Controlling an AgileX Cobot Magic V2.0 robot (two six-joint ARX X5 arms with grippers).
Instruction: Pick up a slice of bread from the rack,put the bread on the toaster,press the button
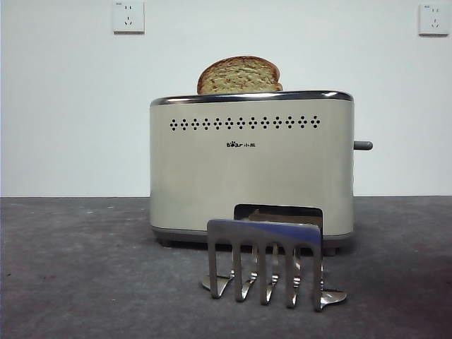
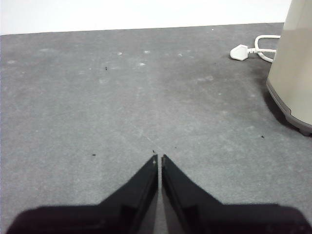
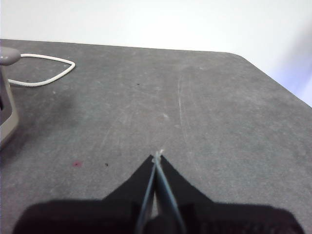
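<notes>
Both grippers' fingers (image 2: 146,178) pressed together over grey table (image 1: 85,268), white wall (image 1: 63,106) behind.

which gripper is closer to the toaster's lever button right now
Right, probably. The button shows at the edge of the right gripper view, on the toaster end facing it. The left gripper sees only the toaster's opposite end. Neither touches it.

Two white wall sockets sit high on a plain white wall (image 1: 70,106), one (image 1: 128,16) at eleven o'clock, the other (image 1: 433,19) at one o'clock. A dark grey table (image 1: 78,268) fills the foreground. A white plug (image 2: 240,51) and its white cable (image 3: 46,70) lie on it.
</notes>
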